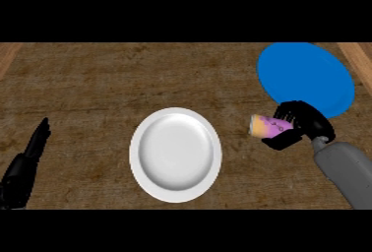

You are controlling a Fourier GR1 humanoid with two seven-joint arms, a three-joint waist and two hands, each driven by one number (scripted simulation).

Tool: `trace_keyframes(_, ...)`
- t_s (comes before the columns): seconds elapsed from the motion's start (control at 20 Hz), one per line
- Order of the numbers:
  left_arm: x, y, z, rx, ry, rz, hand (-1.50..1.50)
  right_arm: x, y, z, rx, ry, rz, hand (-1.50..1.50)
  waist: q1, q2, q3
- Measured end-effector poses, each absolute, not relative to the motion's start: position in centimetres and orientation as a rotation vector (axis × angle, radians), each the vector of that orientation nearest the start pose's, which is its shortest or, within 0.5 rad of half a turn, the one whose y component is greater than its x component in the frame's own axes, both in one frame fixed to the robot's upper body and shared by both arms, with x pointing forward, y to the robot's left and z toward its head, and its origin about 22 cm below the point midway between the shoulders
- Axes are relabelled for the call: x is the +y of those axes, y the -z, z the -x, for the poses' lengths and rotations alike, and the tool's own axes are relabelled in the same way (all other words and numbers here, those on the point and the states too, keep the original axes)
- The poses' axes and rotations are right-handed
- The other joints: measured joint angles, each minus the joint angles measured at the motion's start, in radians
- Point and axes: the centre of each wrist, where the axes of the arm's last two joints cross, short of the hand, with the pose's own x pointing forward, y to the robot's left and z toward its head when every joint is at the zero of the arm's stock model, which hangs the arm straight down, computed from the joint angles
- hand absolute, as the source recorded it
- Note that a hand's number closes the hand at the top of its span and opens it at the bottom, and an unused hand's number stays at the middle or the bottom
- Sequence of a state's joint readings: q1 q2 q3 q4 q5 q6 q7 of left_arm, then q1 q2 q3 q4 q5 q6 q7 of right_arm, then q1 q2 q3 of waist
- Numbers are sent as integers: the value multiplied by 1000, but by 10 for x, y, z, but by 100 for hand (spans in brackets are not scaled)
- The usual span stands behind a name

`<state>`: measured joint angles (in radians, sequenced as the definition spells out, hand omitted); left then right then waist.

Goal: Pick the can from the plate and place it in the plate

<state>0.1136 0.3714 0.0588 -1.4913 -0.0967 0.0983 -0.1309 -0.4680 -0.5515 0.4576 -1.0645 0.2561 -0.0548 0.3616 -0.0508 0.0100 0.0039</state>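
Black right hand [305,120] on smooth grey forearm [347,172]; black left hand [22,167], slim and tapering.

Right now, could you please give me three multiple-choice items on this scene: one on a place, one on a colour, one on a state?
1. Where is the small pink and orange can? A) on a plate B) in the right hand, off both plates C) on the counter
2. What colour is the round plate at the upper right? A) blue B) red C) green
3. How is the left hand? A) curled round a cup B) open, holding nothing C) pressing a plate
Answers: 1 B, fingers curl round it between the round white plate and the blue one; 2 A, plainly blue; 3 B, its fingers are straight.
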Motion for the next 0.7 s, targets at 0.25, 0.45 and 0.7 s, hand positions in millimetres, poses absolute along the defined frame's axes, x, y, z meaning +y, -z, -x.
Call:
trace_keyframes(0.25, 345, 6, -207, -1513, 251, -506, 0, -407, -78, -330, -1023, -852, 947, 150, 2, 9, 5)
trace_keyframes(0.45, 343, 4, -209, -1525, 257, -495, 0, -478, -125, -314, -1114, -801, 1092, 150, 22, 13, 8)
trace_keyframes(0.7, 338, 5, -211, -1533, 267, -477, 0, -531, -167, -292, -1332, -754, 1206, 150, 41, 10, 9)
